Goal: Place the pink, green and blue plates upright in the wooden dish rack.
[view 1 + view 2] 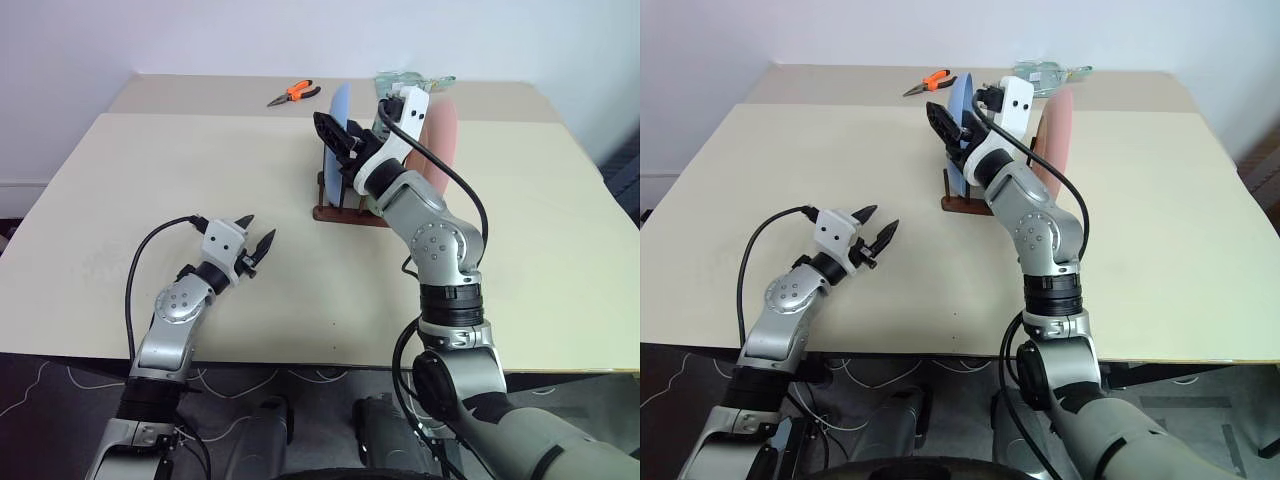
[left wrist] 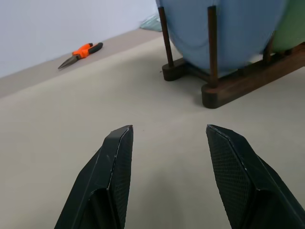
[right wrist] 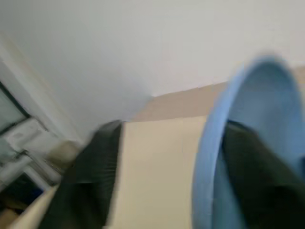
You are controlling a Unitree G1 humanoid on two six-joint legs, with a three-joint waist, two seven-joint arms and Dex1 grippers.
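I see the wooden dish rack (image 1: 345, 212) sitting toward the far middle of the table (image 1: 200, 180): a small dark brown frame, thin upright pegs rising from a low base. All three plates stand on edge in it. The blue plate (image 1: 958, 110) is at the rack's left end, held between pegs. The green plate (image 2: 290, 28) is next to it, mostly hidden from me. The pink plate (image 1: 440, 140) stands at the right end.
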